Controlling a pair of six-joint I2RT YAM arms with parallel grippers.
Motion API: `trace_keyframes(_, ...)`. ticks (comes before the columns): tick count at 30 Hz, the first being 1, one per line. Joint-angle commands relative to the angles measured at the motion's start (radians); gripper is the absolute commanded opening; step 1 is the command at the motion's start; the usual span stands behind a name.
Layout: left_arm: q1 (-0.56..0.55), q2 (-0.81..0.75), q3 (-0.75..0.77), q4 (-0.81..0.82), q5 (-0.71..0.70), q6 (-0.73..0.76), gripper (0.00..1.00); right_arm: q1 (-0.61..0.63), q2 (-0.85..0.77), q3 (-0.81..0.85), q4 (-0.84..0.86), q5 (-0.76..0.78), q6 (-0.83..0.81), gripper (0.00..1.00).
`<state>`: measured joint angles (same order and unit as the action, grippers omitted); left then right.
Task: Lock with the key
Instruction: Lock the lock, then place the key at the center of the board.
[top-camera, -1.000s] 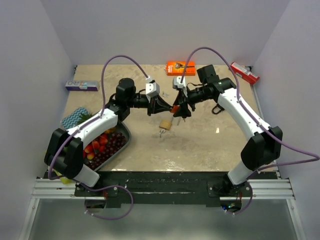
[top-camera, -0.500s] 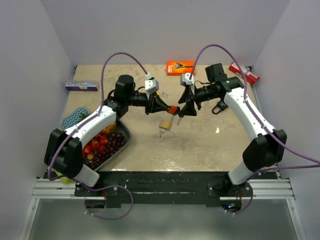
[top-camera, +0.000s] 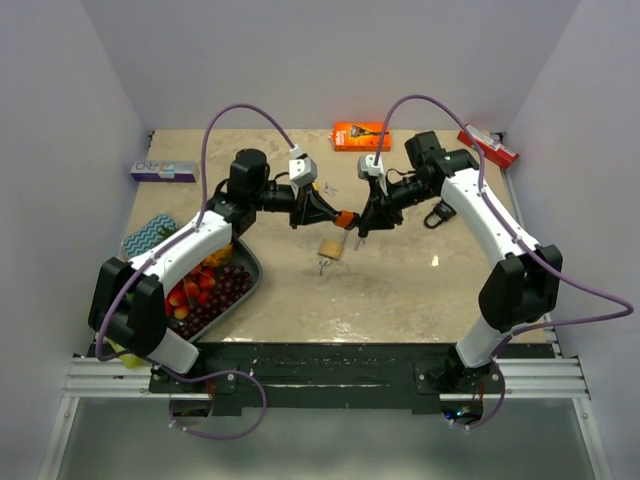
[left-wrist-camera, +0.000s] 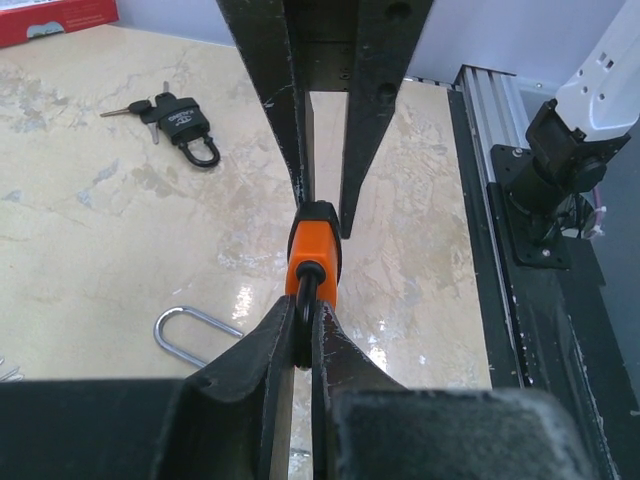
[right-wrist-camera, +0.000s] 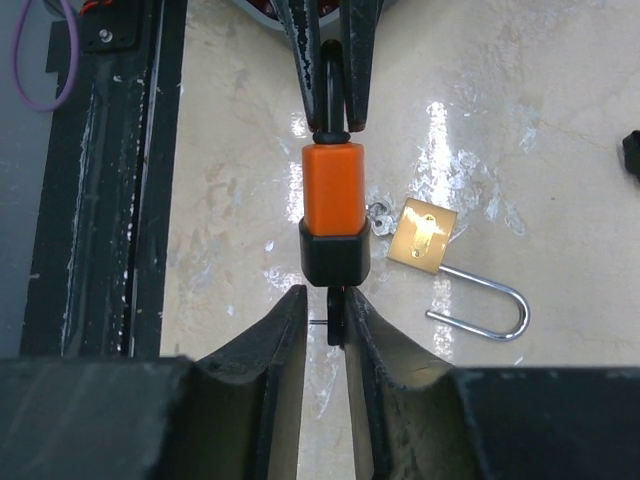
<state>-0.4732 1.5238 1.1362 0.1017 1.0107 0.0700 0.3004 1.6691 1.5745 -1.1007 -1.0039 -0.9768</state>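
1. Three padlocks: the orange padlock at mid-frame, the brass padlock just below it, and the black padlock to the right.
2. Three boxes: a blue box at upper left, an orange box at top centre, and a red box at upper right.
3. One tray of fruit sat at lower left.
4. One cloth lay at left.
5. Two grippers met at centre: the left gripper and the right gripper.
6. One key stood in the orange padlock. The keys by the black padlock were in plain view.
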Motion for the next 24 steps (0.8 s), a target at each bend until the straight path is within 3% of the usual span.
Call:
trace_keyframes(1,0.011,-0.014,0.039,0.05,0.028,-0.007,0.0,-0.003,0.004,0.05,-0.021,-0.004,-0.028,0.17)
trace_keyframes(2,0.015,-0.014,0.039,0.05,0.028,-0.007,0.0,-0.004,0.007,0.051,-0.021,-0.001,-0.028,0.05)
trace_keyframes(3,0.016,-0.011,0.037,0.053,0.029,-0.012,0.0,-0.004,0.009,0.051,-0.024,0.005,-0.026,0.0)
trace_keyframes(9,0.108,0.041,0.088,0.078,0.032,-0.107,0.0,-0.027,0.023,0.033,-0.024,0.03,-0.034,0.0)
trace_keyframes(16,0.196,0.116,0.175,-0.04,0.042,-0.009,0.0,-0.052,0.061,0.021,0.011,0.064,-0.036,0.0)
trace_keyframes(19,0.197,0.162,0.217,-0.172,0.025,0.097,0.0,-0.052,0.072,0.001,0.218,0.051,0.136,0.0)
trace_keyframes(23,0.199,0.187,0.208,-0.175,0.003,0.114,0.0,-0.046,0.09,-0.073,0.803,0.073,0.688,0.0)
trace_keyframes(24,0.199,0.19,0.195,-0.157,-0.013,0.099,0.0,-0.037,0.096,-0.082,0.871,0.103,0.751,0.0)
